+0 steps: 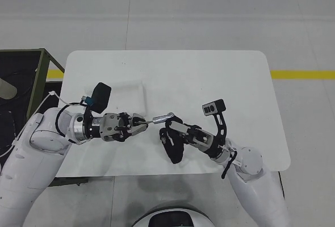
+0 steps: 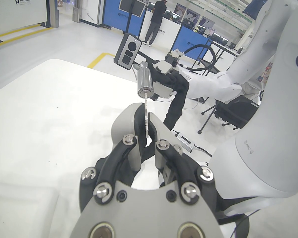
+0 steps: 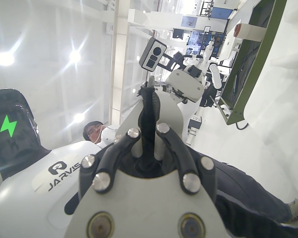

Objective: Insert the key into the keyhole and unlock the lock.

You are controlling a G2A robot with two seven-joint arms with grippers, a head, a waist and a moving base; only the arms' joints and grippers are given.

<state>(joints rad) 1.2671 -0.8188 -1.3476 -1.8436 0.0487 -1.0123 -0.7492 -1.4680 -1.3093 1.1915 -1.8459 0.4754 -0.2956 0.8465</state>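
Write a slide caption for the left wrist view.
Left gripper pinches the key, its tip at the keyhole of the silver cylinder lock held by the right gripper above the white table.

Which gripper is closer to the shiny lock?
Right. The right gripper grips the lock; the left gripper holds the key, whose tip meets the lock's end.

Logo lettering on the white wall panel.
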